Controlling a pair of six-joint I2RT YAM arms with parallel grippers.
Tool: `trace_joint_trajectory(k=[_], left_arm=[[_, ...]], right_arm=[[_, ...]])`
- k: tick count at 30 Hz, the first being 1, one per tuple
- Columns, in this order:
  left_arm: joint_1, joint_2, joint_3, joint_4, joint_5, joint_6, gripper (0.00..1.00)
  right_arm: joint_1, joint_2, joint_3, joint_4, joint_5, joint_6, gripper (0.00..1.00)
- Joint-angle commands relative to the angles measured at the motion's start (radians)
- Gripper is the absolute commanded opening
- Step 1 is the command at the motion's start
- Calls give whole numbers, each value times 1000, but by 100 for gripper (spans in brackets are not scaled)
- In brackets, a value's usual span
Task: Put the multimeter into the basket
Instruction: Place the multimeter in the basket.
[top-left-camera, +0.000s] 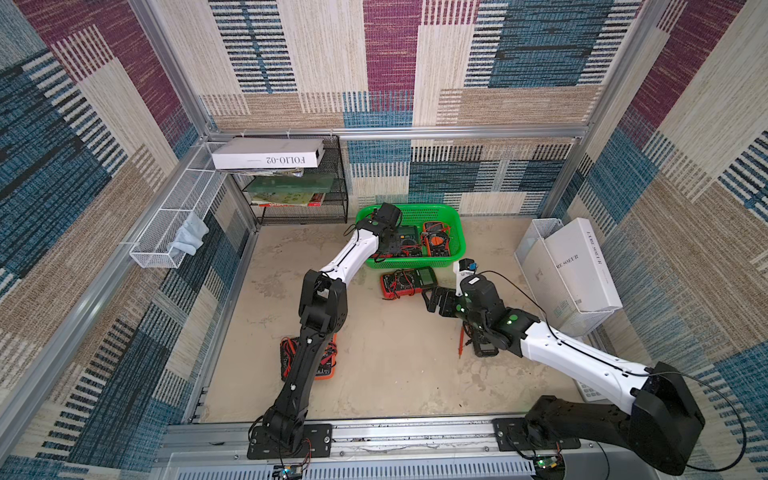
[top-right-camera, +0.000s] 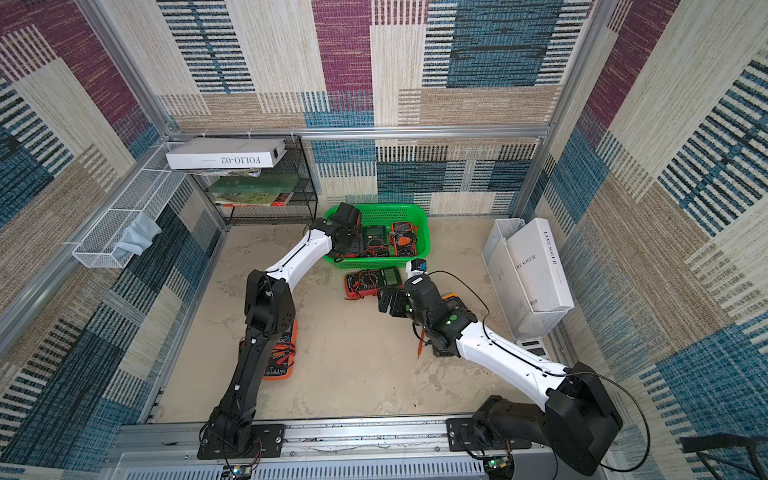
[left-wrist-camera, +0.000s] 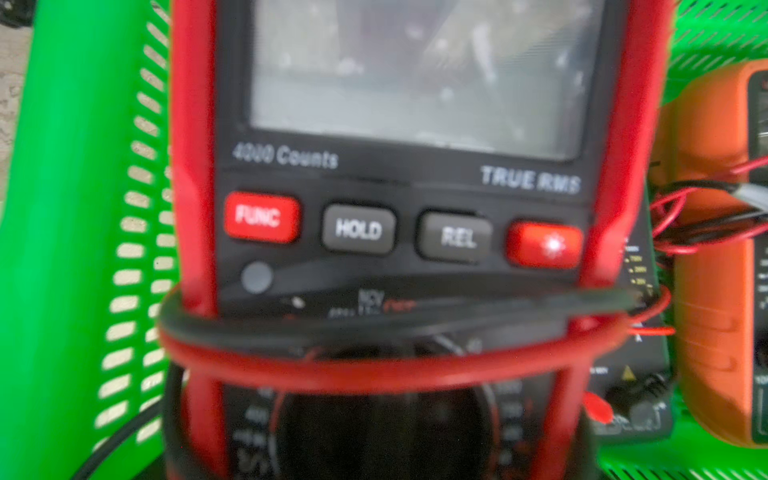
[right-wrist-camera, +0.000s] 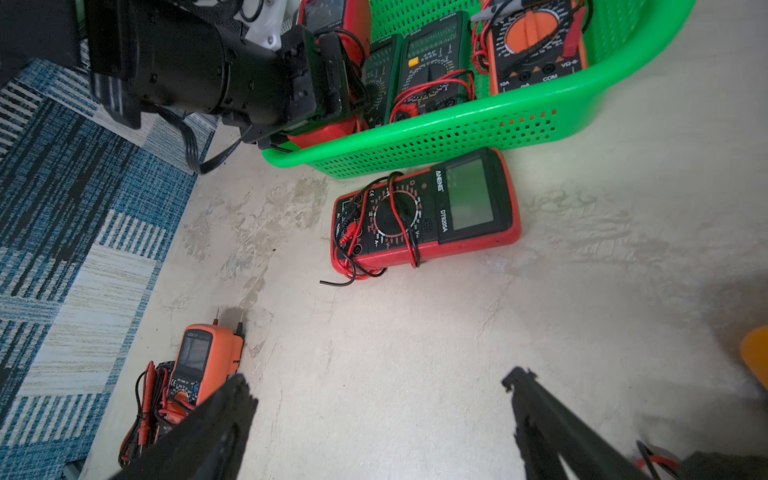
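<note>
Basket (top-left-camera: 415, 262) sits at the far side of the worktop (top-left-camera: 395, 374). Left jaws are inside its end, closed on the red multimeter (left-wrist-camera: 399, 232), whose long axis runs along their reach. It looks ready for release. Right jaws are wide open and empty. The ANENG meter (right-wrist-camera: 424, 216) lies ahead of them, lengthwise beside the basket wall. Left contact points are blurred and cropped.

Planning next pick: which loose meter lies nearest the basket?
The red ANENG meter, flat beside the basket; the loose orange one lies much farther off.
</note>
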Motion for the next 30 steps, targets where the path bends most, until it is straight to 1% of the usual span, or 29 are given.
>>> trace_joint_trajectory(k=[1,3,6,9,19,26,30], left_arm=[[5,11,17,-4,-32,-6,31],[7,21,25,-11,-32,-9,50],[11,32,36,-18,-28,-13,72],[11,33,40,-21,-28,-12,100],[12,-25,60,-20,-25,9,100],[12,-105,70,-15,1,20,100],[7,-170,40,-14,27,33,100]], right_arm=[[-2,-7,-4,5,-2,-5,100],[-4,-10,-6,6,-2,-5,100],[-7,-11,-6,3,-3,-6,100],[-9,-14,-7,0,-3,-7,100],[-16,-22,-9,-3,-8,-7,100],[-21,-25,-4,-9,-8,-10,100],[-22,-28,-4,-3,-8,-8,100]])
